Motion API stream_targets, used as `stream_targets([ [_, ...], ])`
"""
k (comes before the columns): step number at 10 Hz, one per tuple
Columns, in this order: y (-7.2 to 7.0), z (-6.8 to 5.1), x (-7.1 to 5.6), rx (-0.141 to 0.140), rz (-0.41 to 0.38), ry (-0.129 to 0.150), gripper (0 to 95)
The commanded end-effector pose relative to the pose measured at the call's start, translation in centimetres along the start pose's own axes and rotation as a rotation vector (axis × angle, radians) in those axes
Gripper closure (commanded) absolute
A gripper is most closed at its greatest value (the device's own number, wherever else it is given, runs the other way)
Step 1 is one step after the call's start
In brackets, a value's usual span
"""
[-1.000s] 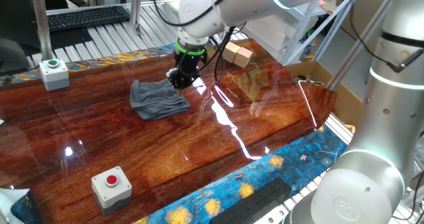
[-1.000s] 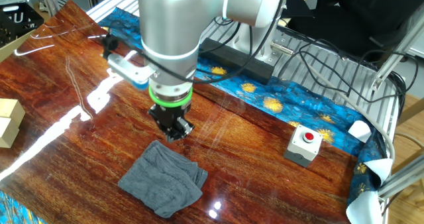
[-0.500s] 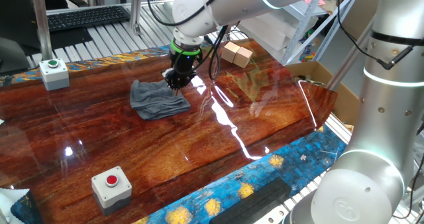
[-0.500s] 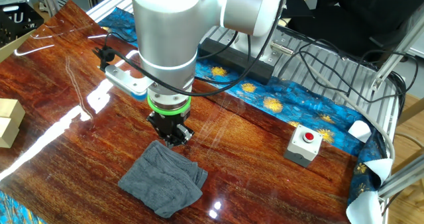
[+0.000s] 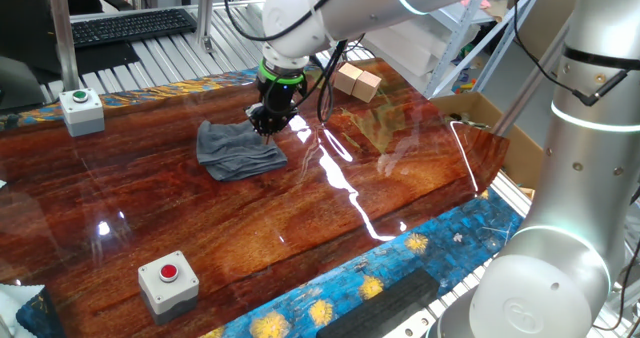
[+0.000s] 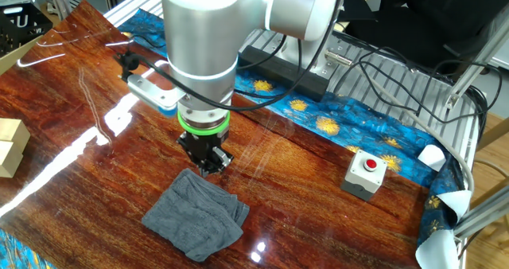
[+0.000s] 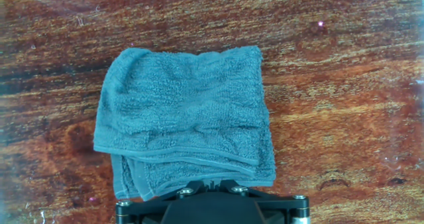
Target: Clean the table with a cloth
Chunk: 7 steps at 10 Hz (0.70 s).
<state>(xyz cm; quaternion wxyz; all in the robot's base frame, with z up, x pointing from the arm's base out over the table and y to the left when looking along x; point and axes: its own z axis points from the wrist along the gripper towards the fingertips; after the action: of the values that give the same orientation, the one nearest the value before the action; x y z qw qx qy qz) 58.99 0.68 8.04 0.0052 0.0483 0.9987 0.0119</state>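
The dark grey cloth [image 5: 238, 148] lies folded on the glossy reddish-brown table [image 5: 300, 228]. It also shows in the other fixed view [image 6: 195, 215] and fills the middle of the hand view [image 7: 185, 118]. My gripper [image 5: 266, 128] [image 6: 208, 168] points straight down over the cloth's right edge, its tips several cm above the fabric. In the hand view the gripper [image 7: 207, 184] shows at the bottom edge with its jaws together and nothing visible between them.
A grey box with a green button [image 5: 81, 111] stands at the back left. A grey box with a red button [image 5: 168, 283] stands near the front edge. Wooden blocks [image 5: 358, 81] sit at the back, right of the arm. A cardboard box [image 5: 480, 113] is off the right end.
The gripper has shifted a little left, closer over the cloth's edge, then held still. The cloth has not moved.
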Motion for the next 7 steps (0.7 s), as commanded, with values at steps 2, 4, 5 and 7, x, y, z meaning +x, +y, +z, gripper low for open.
stream_targets([
  [2, 0.01, 0.08, 0.03, 0.017, -0.011, -0.001, 95.0],
  [4, 0.01, 0.08, 0.03, 0.028, 0.006, 0.015, 95.0],
  [5, 0.01, 0.08, 0.03, 0.052, 0.007, 0.02, 95.0],
  [7, 0.01, 0.08, 0.03, 0.089, 0.009, 0.012, 95.0],
])
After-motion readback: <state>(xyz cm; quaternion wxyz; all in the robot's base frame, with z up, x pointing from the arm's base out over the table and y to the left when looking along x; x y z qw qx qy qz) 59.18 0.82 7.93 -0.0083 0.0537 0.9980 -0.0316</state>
